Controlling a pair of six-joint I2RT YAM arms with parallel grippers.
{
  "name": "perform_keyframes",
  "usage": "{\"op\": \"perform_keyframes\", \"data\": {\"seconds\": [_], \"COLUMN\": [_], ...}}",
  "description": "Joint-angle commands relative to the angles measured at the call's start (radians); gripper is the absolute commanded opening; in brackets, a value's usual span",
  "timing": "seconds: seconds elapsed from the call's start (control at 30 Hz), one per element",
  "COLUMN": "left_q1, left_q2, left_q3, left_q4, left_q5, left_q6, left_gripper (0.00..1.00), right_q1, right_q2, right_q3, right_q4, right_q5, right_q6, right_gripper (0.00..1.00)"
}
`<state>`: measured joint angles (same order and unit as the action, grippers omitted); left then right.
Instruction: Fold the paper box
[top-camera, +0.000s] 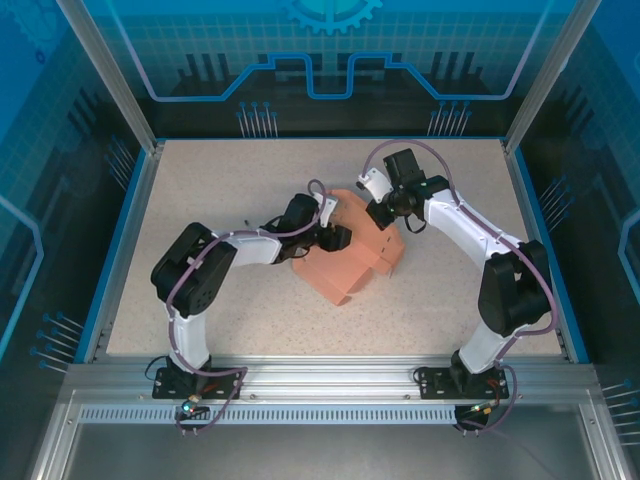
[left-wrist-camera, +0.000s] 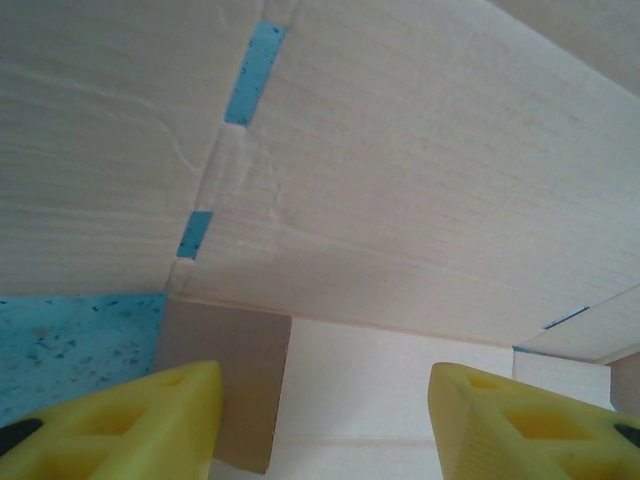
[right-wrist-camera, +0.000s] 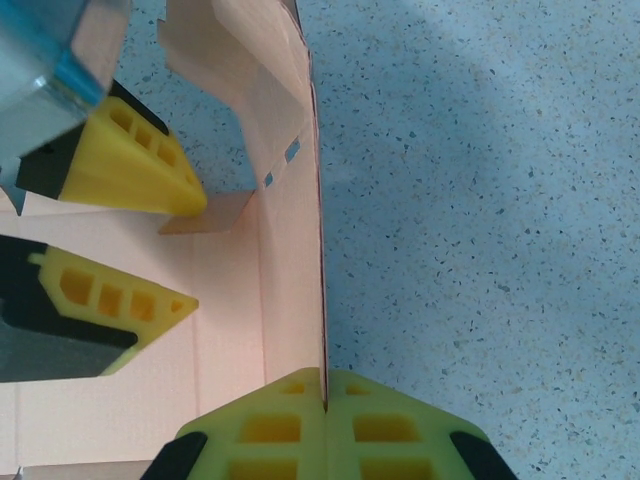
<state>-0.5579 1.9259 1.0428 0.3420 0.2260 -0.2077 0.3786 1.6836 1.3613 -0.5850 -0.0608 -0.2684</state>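
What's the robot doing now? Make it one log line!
task: fold paper box | left tool: open, at box | right tool: shut on upright flap

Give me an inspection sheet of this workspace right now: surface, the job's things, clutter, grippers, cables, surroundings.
Surface: speckled beige table with a blue edge.
Job's things: paper box, salmon-pink, mid-table, partly folded, one wall upright.
Clutter: nothing seen.
Grippers: left gripper open over the card; right gripper shut on the upright wall's edge.
Cables: purple cables loop along both arms.
Surroundings: aluminium frame at the near edge, blue printed panels around.
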Motion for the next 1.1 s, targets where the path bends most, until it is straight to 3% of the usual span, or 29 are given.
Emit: {"op": "perform_keyframes", "data": {"seconds": [0.0,0.37,0.73,1.07], "left_q1": [-0.022,-0.028,0.012,0.16], "left_q2": [0.041,0.035,-0.143,-0.276], "left_q3": [-0.006,-0.034,-0.094,-0.083], "left_q4": [0.044,0.088,0.039,0.013], "left_q5": [0.036,0.044,0.027,0.203], "left_q6": [-0.002,-0.018,0.012,-0.066], "left_gripper": [0.58,0.58,0.61,0.64], "right_q1": [-0.012,-0.015,-0.021,-0.019], "right_q2": [0.009,0.008,-0.02,-0.052], "right_q3": [-0.011,-0.017,-0.027,-0.03], "right_q4": [0.014,0.019,0.01,0.015], "right_q5": [-0.022,-0.021,-0.012,-0.07], "right_q6": [0.02,0.02,-0.003,-0.007], "right_gripper": [0.01,0.01,0.01,0.01]}}
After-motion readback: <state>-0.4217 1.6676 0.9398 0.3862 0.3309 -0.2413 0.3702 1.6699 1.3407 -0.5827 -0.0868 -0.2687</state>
